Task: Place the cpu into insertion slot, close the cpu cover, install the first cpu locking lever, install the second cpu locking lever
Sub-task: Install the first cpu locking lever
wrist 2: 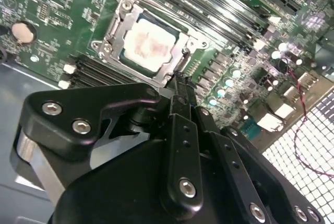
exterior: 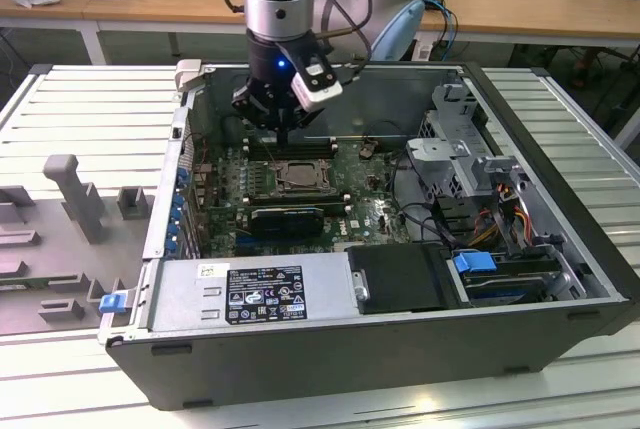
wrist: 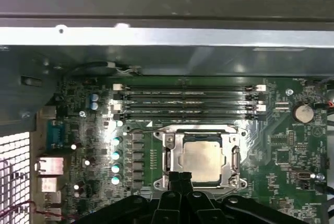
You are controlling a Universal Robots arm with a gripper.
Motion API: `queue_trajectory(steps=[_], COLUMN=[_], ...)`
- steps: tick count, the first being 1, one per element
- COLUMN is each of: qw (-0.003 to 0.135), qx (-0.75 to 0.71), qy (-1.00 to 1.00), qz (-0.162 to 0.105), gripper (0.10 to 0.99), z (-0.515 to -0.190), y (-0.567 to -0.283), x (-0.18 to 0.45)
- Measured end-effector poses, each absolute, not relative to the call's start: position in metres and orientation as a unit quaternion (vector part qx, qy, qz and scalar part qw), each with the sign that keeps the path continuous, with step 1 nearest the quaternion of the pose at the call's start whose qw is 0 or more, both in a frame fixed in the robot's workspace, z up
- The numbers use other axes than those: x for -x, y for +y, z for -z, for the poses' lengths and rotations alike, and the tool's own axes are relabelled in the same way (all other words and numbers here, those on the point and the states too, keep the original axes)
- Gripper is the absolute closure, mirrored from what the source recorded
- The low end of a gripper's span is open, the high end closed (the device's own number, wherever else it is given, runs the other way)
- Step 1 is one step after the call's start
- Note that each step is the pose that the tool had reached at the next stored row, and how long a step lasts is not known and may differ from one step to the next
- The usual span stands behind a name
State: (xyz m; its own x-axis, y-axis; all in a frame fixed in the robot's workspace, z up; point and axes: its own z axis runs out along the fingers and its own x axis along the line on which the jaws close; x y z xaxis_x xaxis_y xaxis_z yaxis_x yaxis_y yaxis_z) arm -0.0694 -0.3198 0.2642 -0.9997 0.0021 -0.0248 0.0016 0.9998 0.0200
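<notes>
Gripper (wrist 2: 181,80) pinched shut, fingertips pressed together, nothing seen held between them. Cpu (wrist: 202,160) seated flat in the insertion slot (wrist: 156,183), pale face showing through the window of the cpu cover (wrist: 175,156), already folded down over it. Square and level, so no long axis to line up with. Ringed by green circuit board (wrist: 78,130), with long black memory slots (wrist: 185,101) running along both sides of the socket. Fingertips poised above the board, pointing down, showing at opposite edges of the socket in the two wrist views. How far above the metal: cannot tell. Locking levers too thin to judge as latched or free. Hangs inside the open computer case (exterior: 400,349) in the exterior view, directly over the socket region.
</notes>
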Motion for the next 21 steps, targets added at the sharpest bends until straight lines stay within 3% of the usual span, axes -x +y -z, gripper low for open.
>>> queue_trajectory(steps=[9,21], qw=[0.013,0.013], qx=[-0.001,-0.001], qy=[1.000,1.000], qz=[-0.012,-0.013], gripper=[0.980,0.980], z=[-0.259,-0.255], y=[-0.309,-0.283], x=[0.111,0.111])
